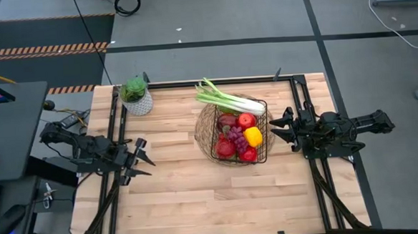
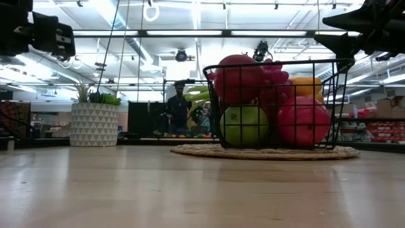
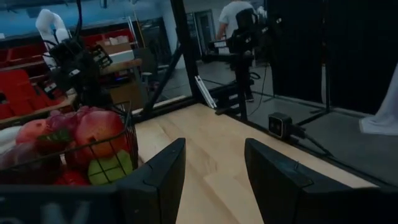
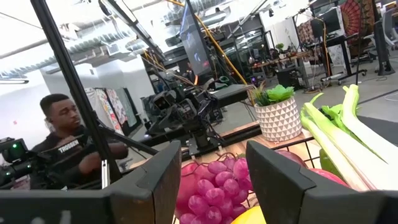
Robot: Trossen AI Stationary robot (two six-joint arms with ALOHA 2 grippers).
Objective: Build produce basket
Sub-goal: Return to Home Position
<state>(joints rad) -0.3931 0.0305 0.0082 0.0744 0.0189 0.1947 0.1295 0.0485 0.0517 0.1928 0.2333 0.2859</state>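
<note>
Basket: the basket [image 1: 267, 125] is sitting right of centre in the high view. It is resting on a round woven mat [image 1: 202, 135] on the table [image 1: 177, 197].
Contents: red apples [image 1: 246, 120], a yellow pepper [image 1: 253, 136] and purple grapes [image 1: 235, 136] are filling the basket. In the low view a green fruit [image 2: 243, 125] is showing low against the near wire wall, with red apples beside and above it.
Leek: the leek [image 1: 226, 98] is lying along the basket's upper edge in the high view, with its green end jutting past the rim toward the upper left.
Left side: the left arm [image 1: 89, 147] is hanging over the table's left edge, well apart from the basket. Its jaws are standing apart and holding nothing; the left wrist view is showing bare table between the fingers [image 3: 158, 180].
Right side: the right arm [image 1: 339, 130] is hanging just to the right of the basket and pointing at it. Its jaws are standing apart and empty; the right wrist view is showing grapes and leek beyond the fingers [image 4: 149, 180].
Plant: a potted plant [image 1: 136, 96] is standing at the table's upper left corner.
Background: a person [image 4: 62, 140] is showing beyond the table in the right wrist view.
</note>
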